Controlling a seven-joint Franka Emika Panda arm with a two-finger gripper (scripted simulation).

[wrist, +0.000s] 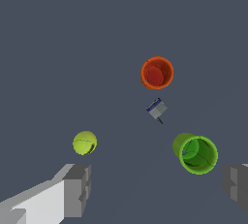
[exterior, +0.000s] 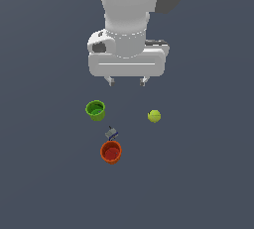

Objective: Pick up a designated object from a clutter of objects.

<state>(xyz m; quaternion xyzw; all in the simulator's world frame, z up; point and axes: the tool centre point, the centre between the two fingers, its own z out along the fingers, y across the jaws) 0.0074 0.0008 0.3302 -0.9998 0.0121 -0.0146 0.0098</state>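
The bright green cup (exterior: 95, 110) (wrist: 195, 153) stands upright on the dark floor, mouth up. An orange-red cup (exterior: 111, 152) (wrist: 157, 72) stands nearer the camera in the exterior view, with a tiny grey-blue item (exterior: 111, 133) (wrist: 157, 108) between the two cups. A yellow-green ball (exterior: 154, 116) (wrist: 85, 142) lies toward the exterior view's right. My gripper (exterior: 126, 81) (wrist: 157, 189) hangs open and empty above the clutter, behind it in the exterior view. The green cup is below and toward the exterior view's left of my fingertips (exterior: 110, 81), apart from them.
All the objects rest on a plain dark grey-blue floor (exterior: 198, 183). The white arm body (exterior: 130, 20) fills the upper middle of the exterior view. Nothing else stands nearby.
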